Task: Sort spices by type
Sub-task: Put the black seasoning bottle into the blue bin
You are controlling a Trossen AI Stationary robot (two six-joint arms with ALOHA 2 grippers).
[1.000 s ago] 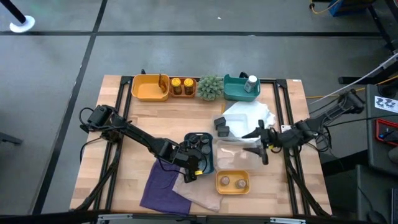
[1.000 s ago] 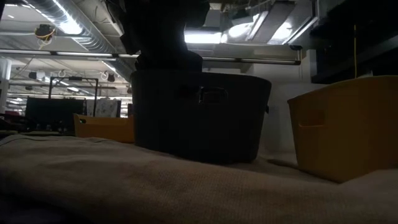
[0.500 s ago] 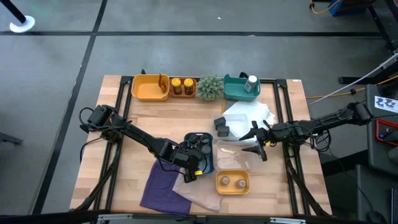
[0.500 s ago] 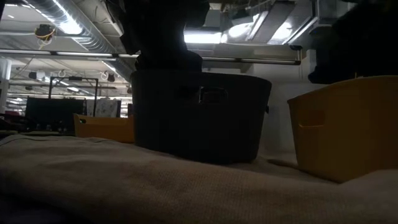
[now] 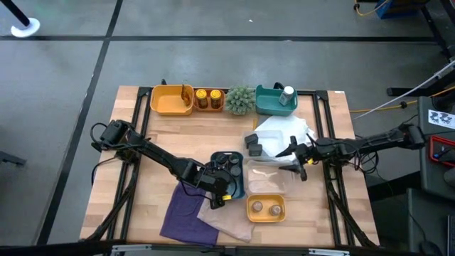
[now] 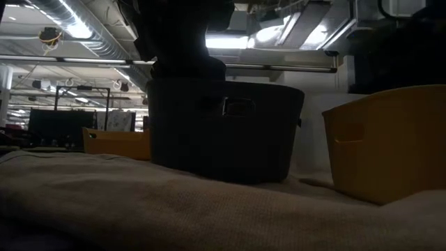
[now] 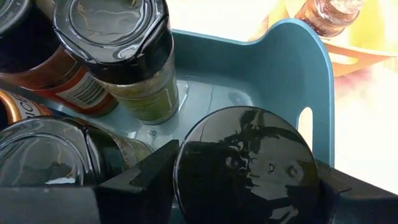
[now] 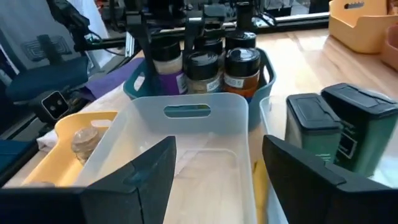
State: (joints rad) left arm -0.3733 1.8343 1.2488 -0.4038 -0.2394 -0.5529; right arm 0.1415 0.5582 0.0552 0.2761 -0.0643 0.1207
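1. Clamping a dark-lidded spice jar (image 7: pixel 245 163), the left gripper (image 5: pixel 226 186) sits inside the teal tray (image 5: pixel 237 186).
2. Right gripper (image 5: pixel 298 161), jaws apart and empty, hovers over a clear bin (image 8: pixel 189 155).
3. Wooden bench (image 5: pixel 142 178); grey floor (image 5: pixel 213 57) around.

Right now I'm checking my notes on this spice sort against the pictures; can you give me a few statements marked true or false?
1. The left end effector grips a black-lidded jar inside the blue tray. True.
2. The right end effector holds a jar. False: it is open over the clear bin, holding nothing.
3. The white bottle stands in the teal tray. True.
4. The yellow tray near the front edge holds four jars. False: it holds two.
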